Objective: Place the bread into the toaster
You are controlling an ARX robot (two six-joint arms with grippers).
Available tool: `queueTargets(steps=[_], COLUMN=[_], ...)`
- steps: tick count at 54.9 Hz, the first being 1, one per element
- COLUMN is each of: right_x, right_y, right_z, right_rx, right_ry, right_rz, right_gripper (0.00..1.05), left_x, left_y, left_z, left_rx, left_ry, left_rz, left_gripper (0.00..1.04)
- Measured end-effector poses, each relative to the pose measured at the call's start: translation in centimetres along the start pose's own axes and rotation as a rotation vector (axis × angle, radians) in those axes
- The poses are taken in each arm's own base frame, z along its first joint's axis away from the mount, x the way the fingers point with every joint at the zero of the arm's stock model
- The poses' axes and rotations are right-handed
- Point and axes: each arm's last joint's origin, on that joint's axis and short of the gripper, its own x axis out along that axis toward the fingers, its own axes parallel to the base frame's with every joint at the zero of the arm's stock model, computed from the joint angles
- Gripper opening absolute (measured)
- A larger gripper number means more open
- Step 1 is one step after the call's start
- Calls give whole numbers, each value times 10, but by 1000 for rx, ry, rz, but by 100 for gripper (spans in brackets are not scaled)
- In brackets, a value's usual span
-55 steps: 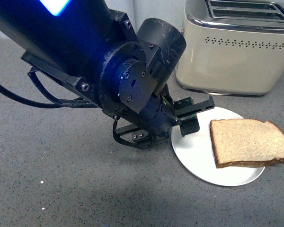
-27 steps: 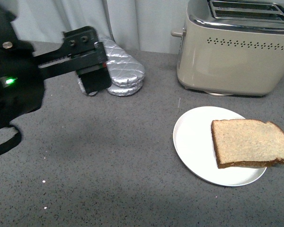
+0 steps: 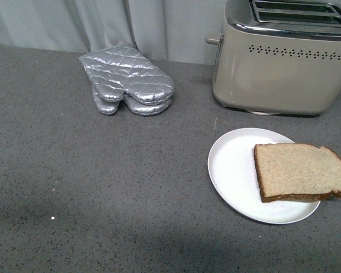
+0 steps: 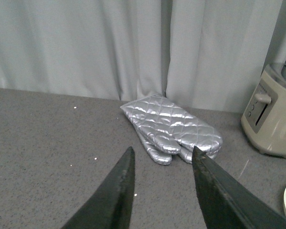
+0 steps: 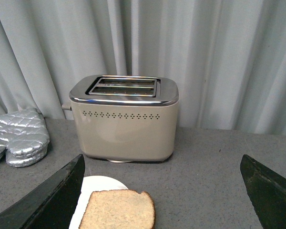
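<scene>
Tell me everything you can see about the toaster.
The toaster is a beige-grey metal box with rounded corners, a shiny chrome top with two long slots that look empty, a row of small perforations on its side and a lever at one end. It stands upright on the grey counter, behind the white plate, apart from it.

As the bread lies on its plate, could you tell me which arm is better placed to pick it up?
Probably the right: the right gripper, open, faces the bread and toaster, while the left gripper faces the oven mitt.
</scene>
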Motion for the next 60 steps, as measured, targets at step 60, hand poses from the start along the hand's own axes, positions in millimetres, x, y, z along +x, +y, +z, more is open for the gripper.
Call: queueTargets(steps=[60], right_x=[0], right_y=[0], right_z=[0], right_rx=[0], right_ry=[0], right_rz=[0], right_gripper=[95], left_x=[-47], left_y=[34], left_z=[12], left_rx=[14], left_ry=[-40], left_rz=[7], left_gripper=[4])
